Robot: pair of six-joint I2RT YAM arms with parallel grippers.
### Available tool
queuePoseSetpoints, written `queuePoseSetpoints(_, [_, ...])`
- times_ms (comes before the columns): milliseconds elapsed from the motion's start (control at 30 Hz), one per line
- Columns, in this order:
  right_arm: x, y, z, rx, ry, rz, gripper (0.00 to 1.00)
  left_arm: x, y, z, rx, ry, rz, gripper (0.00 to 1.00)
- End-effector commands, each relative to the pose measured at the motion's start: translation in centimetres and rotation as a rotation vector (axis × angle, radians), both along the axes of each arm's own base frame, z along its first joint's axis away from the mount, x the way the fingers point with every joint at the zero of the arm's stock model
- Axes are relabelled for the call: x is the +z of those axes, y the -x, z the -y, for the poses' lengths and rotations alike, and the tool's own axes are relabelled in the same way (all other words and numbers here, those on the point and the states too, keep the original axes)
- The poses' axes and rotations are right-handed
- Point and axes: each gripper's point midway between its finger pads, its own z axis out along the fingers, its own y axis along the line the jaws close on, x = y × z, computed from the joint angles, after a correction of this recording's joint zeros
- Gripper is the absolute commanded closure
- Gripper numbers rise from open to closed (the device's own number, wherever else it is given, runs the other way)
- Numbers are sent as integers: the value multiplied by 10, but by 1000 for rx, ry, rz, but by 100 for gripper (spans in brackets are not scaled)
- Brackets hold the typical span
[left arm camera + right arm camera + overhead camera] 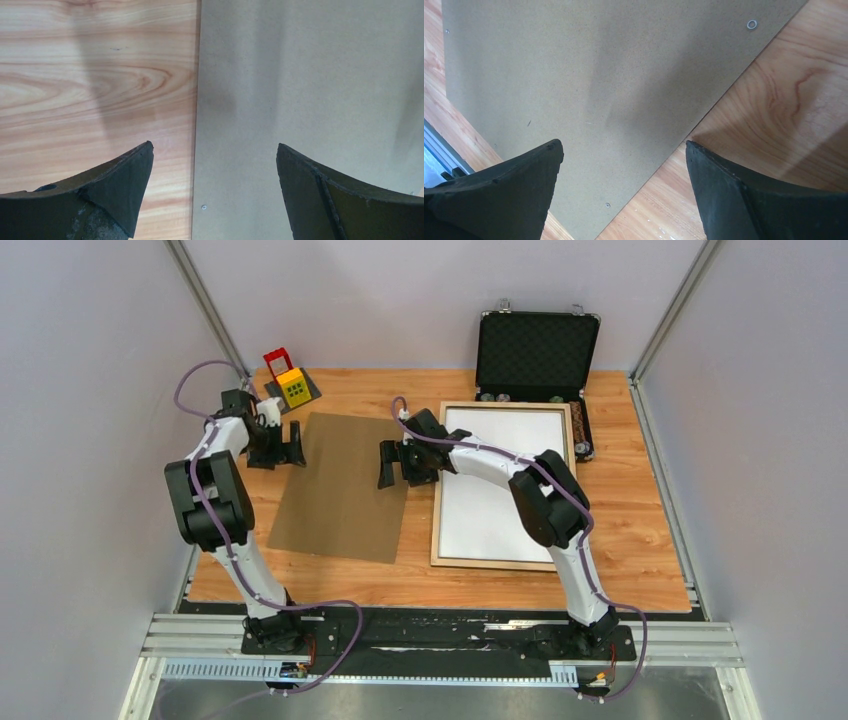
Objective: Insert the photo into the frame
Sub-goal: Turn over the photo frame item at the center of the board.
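One frame (437,520) lies pale face up at 3 o'clock on the bench (620,540), filled by a white sheet (500,490). You can't tell whether that is the photo's back, since no printed face shows anywhere. Just beside the frame, at its 9 o'clock, lies the brown board (345,490). Both claws stand wide and empty over it: the left claw (293,452) astride its 9 o'clock edge, the right claw (390,468) astride its 3 o'clock edge. The board lies flat, so your fingers may only shove it, perhaps into the frame, and an uneven lift would tip it. The gap to the frame is thin. A toy (290,385) crowds the board's 11 o'clock corner. The freest bench is at the frame's 3 o'clock.
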Motion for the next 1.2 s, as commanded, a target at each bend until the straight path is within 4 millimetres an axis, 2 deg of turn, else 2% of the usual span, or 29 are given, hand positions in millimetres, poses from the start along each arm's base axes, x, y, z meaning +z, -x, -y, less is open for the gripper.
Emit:
queuePoseSetpoints(0, [9, -7, 16, -22, 54, 53, 0, -15, -5, 3, 19, 62, -39, 0])
queuePoseSetpoints(267, [43, -8, 13, -22, 4, 94, 0, -27, 1, 10, 0, 105, -68, 0])
queuePoseSetpoints(367, [45, -8, 13, -22, 1, 97, 0, -29, 3, 14, -7, 126, -74, 0])
queuePoseSetpoints(800, [-1, -3, 6, -13, 19, -15, 0, -36, 22, 33, -31, 215, -113, 0])
queuePoseSetpoints(1000, [-9, 2, 0, 3, -4, -63, 0, -36, 30, 42, -54, 259, -123, 0])
queuePoseSetpoints(1167, [-10, 9, -10, 35, -63, -120, 0, -31, 40, 58, -96, 344, -133, 1])
